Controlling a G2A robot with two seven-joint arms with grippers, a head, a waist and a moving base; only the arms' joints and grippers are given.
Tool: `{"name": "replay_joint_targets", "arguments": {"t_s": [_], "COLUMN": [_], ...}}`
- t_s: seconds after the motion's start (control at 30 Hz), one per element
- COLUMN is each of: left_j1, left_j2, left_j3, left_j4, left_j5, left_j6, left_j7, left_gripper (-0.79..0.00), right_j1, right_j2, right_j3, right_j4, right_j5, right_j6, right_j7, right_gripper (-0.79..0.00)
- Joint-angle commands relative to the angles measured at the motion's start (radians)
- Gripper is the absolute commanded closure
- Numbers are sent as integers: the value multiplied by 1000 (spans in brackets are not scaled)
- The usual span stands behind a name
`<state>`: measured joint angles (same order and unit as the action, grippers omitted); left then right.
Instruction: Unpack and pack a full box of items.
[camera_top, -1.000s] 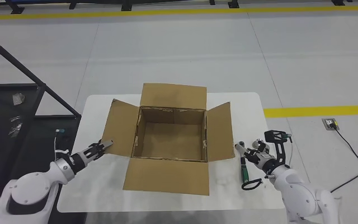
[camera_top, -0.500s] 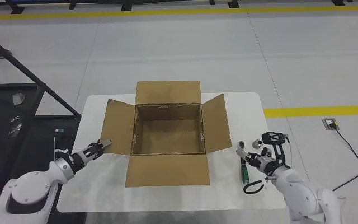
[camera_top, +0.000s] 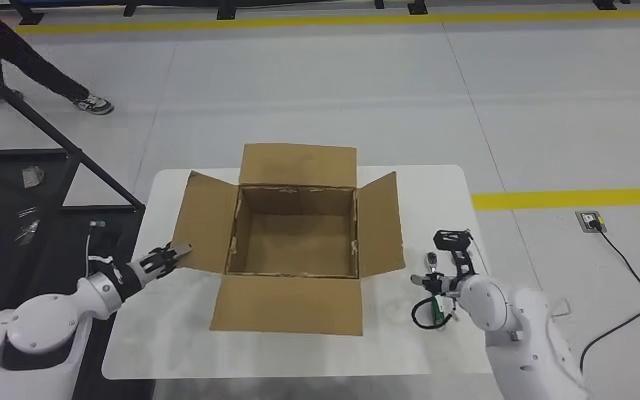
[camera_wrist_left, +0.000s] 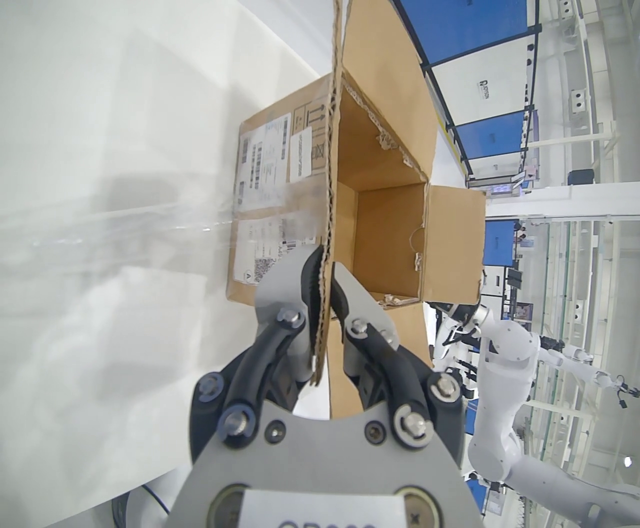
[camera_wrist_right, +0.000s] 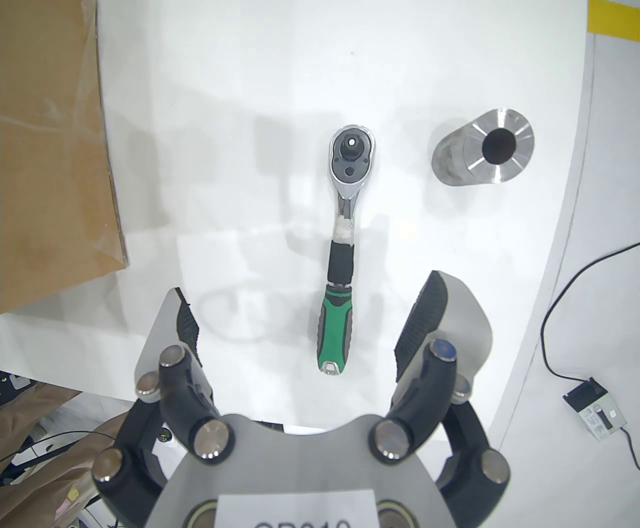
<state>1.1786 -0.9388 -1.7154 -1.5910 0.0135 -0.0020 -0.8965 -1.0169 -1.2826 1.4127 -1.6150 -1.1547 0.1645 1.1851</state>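
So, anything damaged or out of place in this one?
Only minor damage: the cardboard box has ragged, torn edges along its rim where the flaps fold. The ratchet and metal cylinder sit tidily on the table.

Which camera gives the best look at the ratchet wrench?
The right wrist view: the ratchet wrench lies whole on the table, silver head to green handle. The top view gives just a small, partly covered glimpse.

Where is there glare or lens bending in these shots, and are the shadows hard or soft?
Left wrist view: a streaky sheen crosses the table up to the box, and background frames bow near the edge. Right wrist view: soft, faint shadows beside the ratchet; the cylinder glints. Top view: even light, box interior slightly shaded.
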Motion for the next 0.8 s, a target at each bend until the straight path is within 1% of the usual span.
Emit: {"name": "replay_joint_targets", "arguments": {"t_s": [0.0,0.2,0.4,0.47,0.5,0.53,0.57,0.63,0.67,0.77], "left_j1": [-2,22,65,78,84,90,95,107,113,125], "left_j2": [1,1,2,3,2,2,2,3,4,5], "left_j3": [1,-11,-33,-40,-43,-46,-53,-70,-76,-84], "left_j4": [2,-15,-56,-69,-75,-80,-84,-93,-99,-111], "left_j5": [-7,-55,-77,-84,-102,-135,-163,-175,-176,-182], "left_j6": [4,-12,-30,-38,-45,-55,-67,-81,-84,-89], "left_j7": [1,31,57,61,60,52,42,39,41,42], "left_gripper": [-785,-785,-785,-785,-785,-785,-785,-785,-785,-785], "right_j1": [31,107,188,214,226,238,249,263,268,273], "right_j2": [-1,-7,-16,-18,-20,-21,-22,-23,-22,-22], "right_j3": [-17,-72,-113,-120,-122,-124,-125,-121,-120,-122], "right_j4": [43,142,270,320,346,370,390,422,434,450], "right_j5": [-13,-41,-53,-55,-57,-55,-46,-31,-29,-29], "right_j6": [1,16,34,43,51,55,52,44,41,38], "right_j7": [14,71,86,83,81,79,77,72,73,86], "right_gripper": [-785,-785,-785,-751,-656,-634,-563,-391,-366,-376]}}
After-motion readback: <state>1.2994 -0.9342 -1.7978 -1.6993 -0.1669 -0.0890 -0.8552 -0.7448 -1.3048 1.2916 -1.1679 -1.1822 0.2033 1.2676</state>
